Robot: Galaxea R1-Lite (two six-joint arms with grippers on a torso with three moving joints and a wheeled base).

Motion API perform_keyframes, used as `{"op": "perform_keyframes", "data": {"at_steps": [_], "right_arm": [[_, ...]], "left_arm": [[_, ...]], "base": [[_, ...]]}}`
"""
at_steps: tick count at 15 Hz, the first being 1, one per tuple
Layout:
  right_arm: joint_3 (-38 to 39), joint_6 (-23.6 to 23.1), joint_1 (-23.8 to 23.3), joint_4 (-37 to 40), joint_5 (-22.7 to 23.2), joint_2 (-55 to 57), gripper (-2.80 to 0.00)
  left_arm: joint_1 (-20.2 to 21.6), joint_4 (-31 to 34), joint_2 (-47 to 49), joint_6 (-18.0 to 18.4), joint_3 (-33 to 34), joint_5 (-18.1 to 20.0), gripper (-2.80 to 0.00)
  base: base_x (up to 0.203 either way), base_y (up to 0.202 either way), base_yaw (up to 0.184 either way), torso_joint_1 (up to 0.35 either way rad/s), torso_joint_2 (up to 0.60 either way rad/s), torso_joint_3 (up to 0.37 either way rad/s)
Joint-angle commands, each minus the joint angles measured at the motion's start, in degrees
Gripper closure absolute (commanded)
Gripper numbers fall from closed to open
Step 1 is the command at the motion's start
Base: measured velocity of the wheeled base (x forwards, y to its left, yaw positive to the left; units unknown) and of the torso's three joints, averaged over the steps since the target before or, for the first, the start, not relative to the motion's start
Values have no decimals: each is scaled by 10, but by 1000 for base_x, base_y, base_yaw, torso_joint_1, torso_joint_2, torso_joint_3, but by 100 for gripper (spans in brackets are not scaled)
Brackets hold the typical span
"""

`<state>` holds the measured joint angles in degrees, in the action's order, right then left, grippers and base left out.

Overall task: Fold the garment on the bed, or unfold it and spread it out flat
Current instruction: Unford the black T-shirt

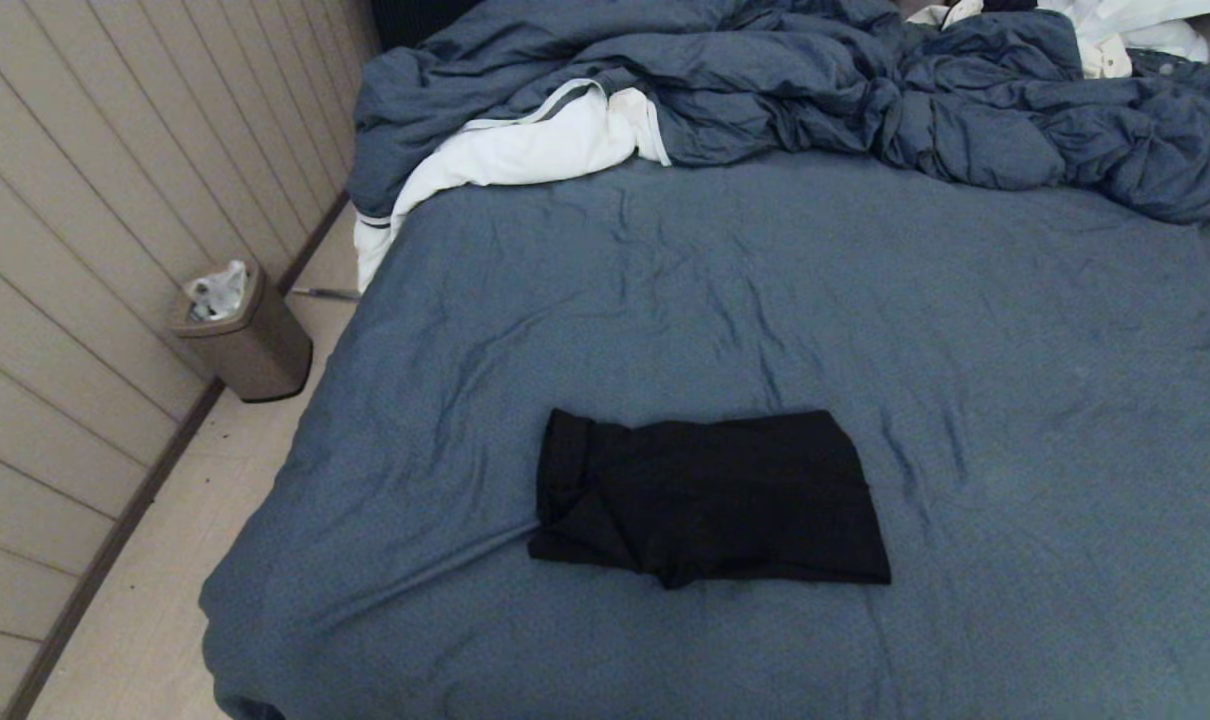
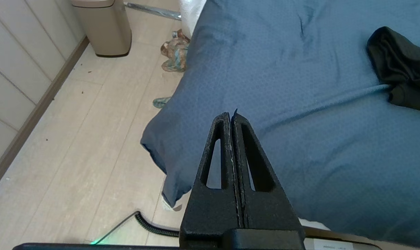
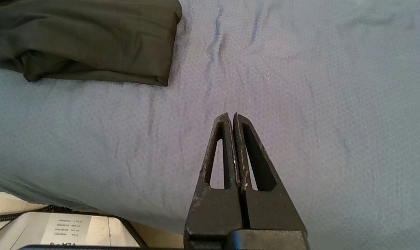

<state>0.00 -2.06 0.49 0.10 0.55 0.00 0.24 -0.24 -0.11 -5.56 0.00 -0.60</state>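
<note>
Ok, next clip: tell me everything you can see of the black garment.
The garment is plain black soft fabric, folded into a rough rectangle lying flat on the bed. Its right edge is neat; its left end is bunched with loose folds. No print shows. Nothing touches it but the sheet; both grippers are away from it.

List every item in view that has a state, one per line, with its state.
garment: folded into a compact rectangle, lying on the bed, held by neither gripper.
bed: sheet spread out, lightly wrinkled.
duvet: crumpled in a heap at the far end.
white cloth: bunched, hanging over the bed's far left edge.
trash bin: upright on the floor, something white on top.
left gripper: shut, empty.
right gripper: shut, empty, above bare sheet.
</note>
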Motion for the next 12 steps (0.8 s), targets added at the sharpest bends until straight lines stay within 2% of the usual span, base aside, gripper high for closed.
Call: {"op": "perform_keyframes", "data": {"at_steps": [1, 12], "right_arm": [[0, 0, 0, 1, 1, 1, 0], [0, 0, 0, 1, 1, 1, 0]], "left_arm": [[0, 0, 1, -1, 0, 0, 0], [0, 0, 1, -1, 0, 0, 0]], "base": [[0, 0, 0, 0, 0, 0], [0, 0, 0, 0, 0, 0]]}}
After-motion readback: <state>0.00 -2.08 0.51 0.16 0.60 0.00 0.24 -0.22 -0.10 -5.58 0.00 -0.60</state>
